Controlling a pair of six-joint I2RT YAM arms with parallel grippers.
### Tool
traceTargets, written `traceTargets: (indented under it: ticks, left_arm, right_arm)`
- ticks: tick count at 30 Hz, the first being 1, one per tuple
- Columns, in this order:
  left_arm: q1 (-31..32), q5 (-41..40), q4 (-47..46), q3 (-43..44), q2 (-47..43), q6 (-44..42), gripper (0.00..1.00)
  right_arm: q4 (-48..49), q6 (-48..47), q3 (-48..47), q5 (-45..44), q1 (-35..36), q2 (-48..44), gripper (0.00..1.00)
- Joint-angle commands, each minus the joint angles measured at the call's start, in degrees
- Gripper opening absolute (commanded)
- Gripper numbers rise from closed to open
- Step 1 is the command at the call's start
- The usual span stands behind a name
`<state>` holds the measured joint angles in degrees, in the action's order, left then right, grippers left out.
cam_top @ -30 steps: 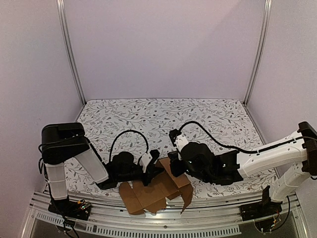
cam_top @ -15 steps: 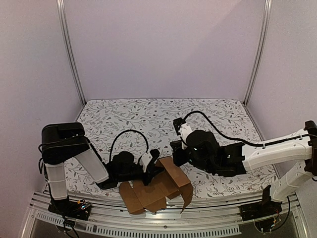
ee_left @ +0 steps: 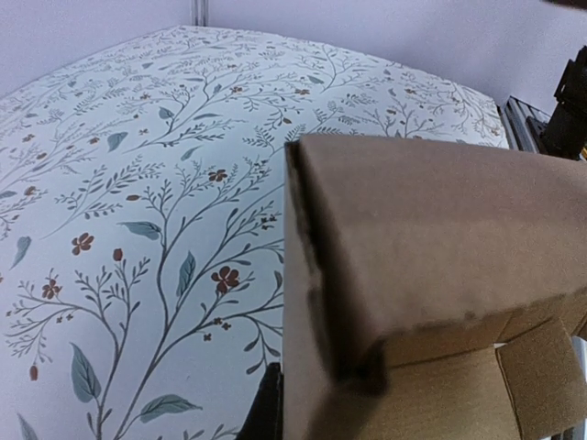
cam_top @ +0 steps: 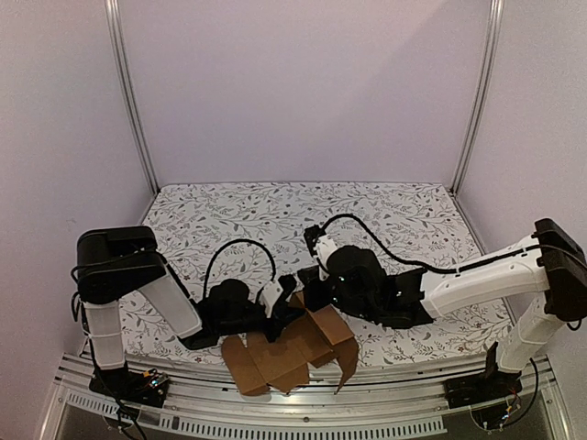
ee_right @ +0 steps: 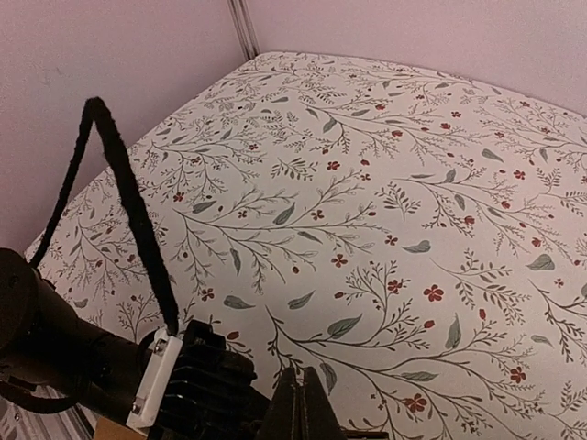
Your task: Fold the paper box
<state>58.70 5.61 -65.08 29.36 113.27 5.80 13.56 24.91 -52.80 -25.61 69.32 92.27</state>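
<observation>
L pincer (cam_top: 284,308) clamped on paper box (cam_top: 292,354) flap; R pincer (ee_right: 299,405) clenched, holding nothing.

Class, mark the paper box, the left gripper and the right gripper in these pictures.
paper box (cam_top: 292,353): top view, middle of the brown cardboard.
left gripper (cam_top: 285,308): top view, fingertips at the box's raised flap.
right gripper (ee_right: 296,396): right wrist view, the closed fingertips.

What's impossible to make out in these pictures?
- Left wrist view: the plain brown cardboard paper box hides most of the left pincer; frame edges crop the box.
- Right wrist view: the bottom edge crops the shut right pincer; the box barely shows.
- Top view: whether the right pincer touches the box; dark arms crowd it, too small.
</observation>
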Motion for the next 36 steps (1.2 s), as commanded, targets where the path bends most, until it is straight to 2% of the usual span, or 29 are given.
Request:
traceTargets:
  ticks: [1, 3, 6, 14, 21, 27, 28, 29, 30, 31, 32, 36]
  left_arm:
    - [-0.15, 0.52, 0.93, 0.92, 0.82, -0.25, 0.04]
    - [-0.16, 0.66, 0.96, 1.0, 1.19, -0.05, 0.06]
    - [-0.15, 0.6, 1.24, 0.96, 1.08, -0.17, 0.08]
    - [-0.16, 0.89, 2.15, 1.29, 0.21, -0.34, 0.12]
    - [-0.16, -1.47, 3.1, -0.67, -4.33, -1.21, 0.17]
    - [-0.37, -2.93, 11.39, -0.19, -10.08, -2.66, 0.19]
    - [-0.48, -2.9, 12.41, -0.31, -10.81, -2.9, 0.25]
    - [-0.47, -2.65, 13.34, -0.21, -11.59, -3.03, 0.35]
    - [-0.49, -1.99, 14.73, -0.02, -12.49, -3.47, 0.52]
    - [-0.49, -1.12, 16.31, 0.36, -13.17, -3.96, 0.93]
    - [-0.48, -0.65, 18.3, 0.74, -13.78, -4.3, 0.99]
    - [-0.51, -1.77, 22.3, 1.01, -15.8, -4.25, 1.0]
  right_arm:
    - [6.76, 6.04, 1.73, 3.47, 1.93, 10.08, 0.0]
    - [6.86, 7.28, 1.69, 3.29, 3.27, 14.91, 0.0]
    - [7.05, 8.97, 3.8, 1.49, 4.31, 16.87, 0.0]
    - [4.31, 7.16, 5.71, -1.16, 4.33, 12.53, 0.0]
    - [3.34, 7.09, 5.52, -1.13, 4.29, 12.34, 0.0]
    - [1.56, 5.75, 4.92, -2.19, 4.33, 10.78, 0.0]
    - [1.41, 5.59, 4.9, -2.27, 4.27, 10.46, 0.0]
    - [1.26, 5.32, 4.82, -2.33, 4.27, 10.32, 0.0]
    - [1.02, 5.05, 4.74, -2.4, 4.33, 10.17, 0.0]
    - [0.87, 4.91, 4.77, -2.59, 4.3, 9.93, 0.0]
    - [0.85, 4.81, 4.8, -2.68, 4.26, 9.74, 0.0]
    - [0.6, 4.15, 4.81, -2.76, 4.33, 8.78, 0.0]
